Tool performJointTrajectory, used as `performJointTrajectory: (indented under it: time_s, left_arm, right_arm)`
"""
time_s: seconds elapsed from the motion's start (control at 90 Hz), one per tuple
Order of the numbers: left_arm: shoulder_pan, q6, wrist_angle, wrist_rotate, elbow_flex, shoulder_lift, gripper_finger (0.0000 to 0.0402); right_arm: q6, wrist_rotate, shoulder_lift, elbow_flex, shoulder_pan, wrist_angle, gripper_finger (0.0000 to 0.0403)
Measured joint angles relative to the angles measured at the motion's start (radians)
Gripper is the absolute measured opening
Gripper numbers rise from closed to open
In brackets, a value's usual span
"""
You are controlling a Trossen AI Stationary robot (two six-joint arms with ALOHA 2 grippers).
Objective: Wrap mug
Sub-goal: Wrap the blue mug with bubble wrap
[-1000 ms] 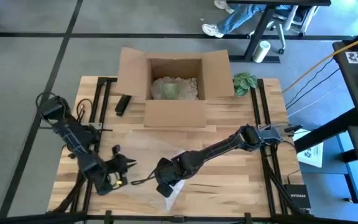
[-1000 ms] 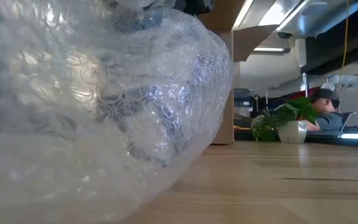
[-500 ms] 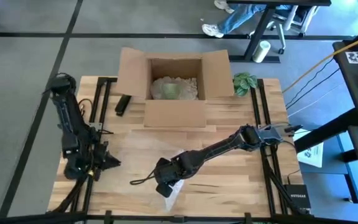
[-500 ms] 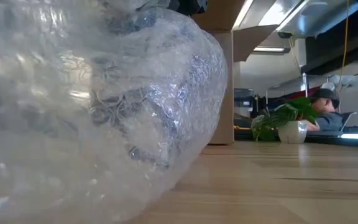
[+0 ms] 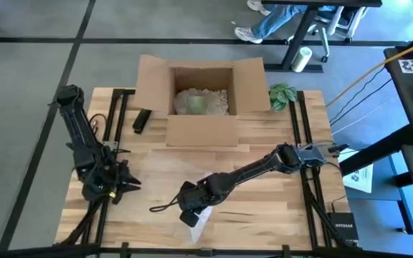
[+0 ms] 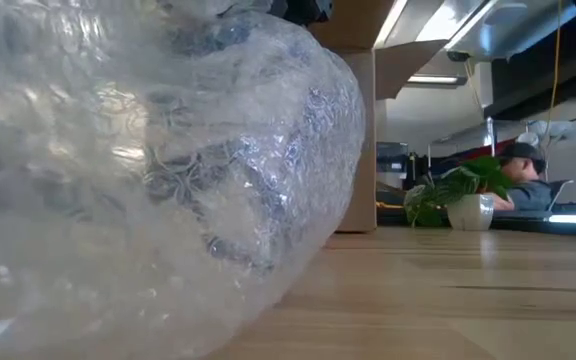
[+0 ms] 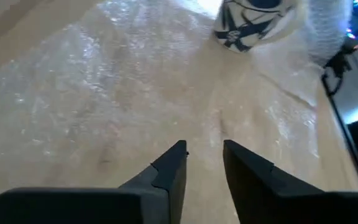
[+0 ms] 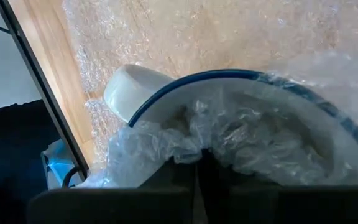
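- The right hand sits low over the near middle of the bench, its fingers pressed together on a fold of bubble wrap tucked into the mouth of the mug; it is where it was a second ago.
- The mug stands upright under that hand, blue rim toward the wrist camera, with wrap bunched inside and around it.
- The left hand is what has moved: a second ago it was near the front edge, just left of the mug, then drew away toward the left side, and in the last half second has barely shifted. Its fingers stand a narrow gap apart, holding nothing, above a flat stretch of wrap.
- From the bench-level camera the wrap fills most of the picture, so how fully the mug is covered is hard to judge; it looks partly wrapped.
- With the left hand clear, the right alone pins the tuck; I judge the wrapping near its end, not yet finished.
- The cardboard box stands open at the far side.
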Motion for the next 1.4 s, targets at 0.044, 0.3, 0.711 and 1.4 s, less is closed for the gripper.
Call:
performJointTrajectory:
  time_s: [0.044, 0.3, 0.711, 1.4]
  left_arm:
    - [0.012, 0.012, -0.012, 0.001, 0.0, 0.0, 0.0113]
    - [0.089, -0.153, -0.243, 0.17, 0.0, 0.001, 0.0129]
    - [0.104, -0.263, -0.186, 0.292, -0.046, 0.059, 0.0129]
    - [0.294, 0.474, 0.874, 0.305, -0.045, 0.405, 0.0]
  right_arm:
    - [0.0, 0.0, 0.0, 0.0, 0.0, 0.0, 0.0]
    - [0.0, 0.0, 0.0, 0.0, 0.001, 0.001, 0.0]
    - [-0.004, 0.0, 0.0, -0.001, 0.001, 0.011, 0.0]
    - [-0.026, 0.009, 0.002, -0.001, 0.002, 0.045, 0.0]
